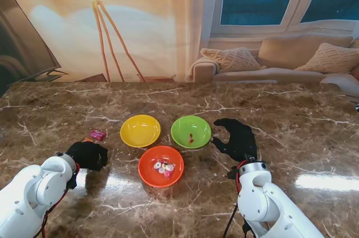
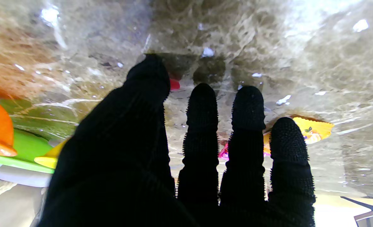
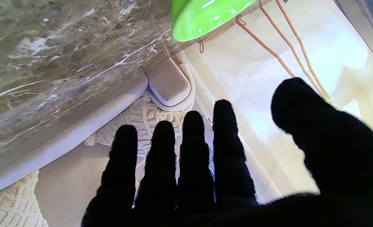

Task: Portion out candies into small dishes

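I judge the job barely begun: the orange bowl (image 1: pixel 161 165) holds most candies, the green dish (image 1: pixel 190 131) has one, the yellow dish (image 1: pixel 140 130) looks bare. A pink candy (image 1: pixel 97 134) lies loose on the counter (image 1: pixel 291 114). My left hand (image 1: pixel 88 155) hovers beside it, fingers spread, gripping nothing. My right hand (image 1: pixel 238 139) is spread too.

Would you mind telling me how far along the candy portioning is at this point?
Barely started. The green bowl holds one candy; the yellow bowl is empty, and several remain in the orange bowl. The left hand reaches toward loose candies on the table; the right hand is open.
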Robot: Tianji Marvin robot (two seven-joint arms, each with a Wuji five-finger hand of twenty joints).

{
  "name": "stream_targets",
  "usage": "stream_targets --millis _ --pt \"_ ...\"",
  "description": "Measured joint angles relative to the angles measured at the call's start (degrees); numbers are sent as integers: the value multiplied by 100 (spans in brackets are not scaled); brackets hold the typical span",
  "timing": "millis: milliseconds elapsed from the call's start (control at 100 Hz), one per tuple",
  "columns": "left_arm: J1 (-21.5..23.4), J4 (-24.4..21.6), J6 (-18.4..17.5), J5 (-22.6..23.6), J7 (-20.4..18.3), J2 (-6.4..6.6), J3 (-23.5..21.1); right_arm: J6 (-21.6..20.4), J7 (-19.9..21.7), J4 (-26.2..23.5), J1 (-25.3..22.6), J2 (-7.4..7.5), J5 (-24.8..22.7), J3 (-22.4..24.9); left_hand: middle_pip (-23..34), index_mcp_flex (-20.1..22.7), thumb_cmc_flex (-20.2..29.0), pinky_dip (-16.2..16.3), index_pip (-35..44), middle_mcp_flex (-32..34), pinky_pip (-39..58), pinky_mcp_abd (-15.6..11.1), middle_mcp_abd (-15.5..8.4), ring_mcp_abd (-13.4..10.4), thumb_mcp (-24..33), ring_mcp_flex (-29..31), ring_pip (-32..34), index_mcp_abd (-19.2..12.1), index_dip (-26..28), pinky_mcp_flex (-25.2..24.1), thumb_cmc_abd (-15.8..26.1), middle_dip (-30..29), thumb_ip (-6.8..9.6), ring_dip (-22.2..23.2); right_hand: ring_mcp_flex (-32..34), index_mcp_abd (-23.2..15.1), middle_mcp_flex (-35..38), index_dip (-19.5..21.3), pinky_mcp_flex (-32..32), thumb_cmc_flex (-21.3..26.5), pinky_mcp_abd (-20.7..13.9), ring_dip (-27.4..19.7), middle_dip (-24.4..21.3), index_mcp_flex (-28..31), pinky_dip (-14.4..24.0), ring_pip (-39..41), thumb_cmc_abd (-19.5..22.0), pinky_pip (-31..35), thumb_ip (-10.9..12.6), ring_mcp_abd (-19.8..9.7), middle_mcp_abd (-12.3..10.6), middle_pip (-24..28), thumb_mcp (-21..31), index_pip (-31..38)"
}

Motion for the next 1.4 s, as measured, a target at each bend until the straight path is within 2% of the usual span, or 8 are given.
stream_targets --millis 160,350,390,590,720,1090,1200,1400 --pt "1 42 -235 101 60 1 -35 -3 12 7 0 -1 19 0 489 -67 -5 58 -113 -776 -284 -21 -8 0 33 -424 -112 -18 81 -314 0 -183 -2 221 0 -5 1 0 0 0 2 2 4 2 66 11 0 0 0 0 0 0 0 2" --pt "1 138 -314 133 293 1 -34 -11 21 24 7 -2 35 -12 683 -83 -15 58 -175 -1007 -499 -63 -43 0 49 -622 -186 -60 130 -478 49 -432 -30 297 0 -9 55 0 0 0 59 12 61 16 69 25 0 0 0 0 1 2 0 9" --pt "-1 154 -316 129 323 0 -34 -11 27 25 9 -2 45 -17 689 -93 -16 58 -175 -1010 -502 -64 -74 0 49 -643 -188 -65 130 -481 53 -464 -79 306 0 -9 55 0 0 0 59 13 61 16 69 25 0 0 0 0 1 2 0 9" --pt "-17 221 -313 118 425 -6 -36 -18 49 43 31 -2 58 -55 750 -142 -18 59 -178 -1139 -505 -69 -87 0 -23 -699 -192 -95 142 -512 138 -500 -89 343 0 -67 58 0 5 0 63 13 62 89 72 65 8 0 0 0 1 2 -1 22" --pt "-98 337 -314 76 525 -4 13 -27 68 63 53 -2 76 -78 783 -196 -81 59 -179 -1170 -505 -73 -88 0 -95 -699 -169 -97 199 -512 139 -501 -225 397 0 -69 61 0 7 0 65 13 63 101 134 70 8 0 0 0 1 2 -1 69" --pt "-137 404 -422 88 548 -4 6 -28 82 81 68 -2 92 -104 838 -292 -130 59 -162 -1195 -505 -79 -91 -11 36 -699 -74 -113 267 -513 177 -511 -210 386 0 -70 122 0 10 0 69 100 110 104 146 84 9 0 0 0 4 10 -1 71" --pt "-159 422 -432 91 548 4 27 -35 86 86 70 -2 92 -105 838 -125 -130 59 -34 -1173 -505 -82 -91 -11 16 -699 -72 -135 267 -508 199 -475 -209 386 0 -70 131 0 10 0 71 150 136 105 147 86 9 0 0 0 4 10 -1 71" --pt "-207 472 -473 77 560 24 66 -39 78 92 70 -7 108 -97 838 -126 -131 59 -3 -1120 -506 -83 -92 -10 -121 -697 -1 -204 419 -507 327 -355 -268 402 0 -72 132 0 14 0 72 154 136 106 211 135 9 8 0 0 4 10 -2 72"
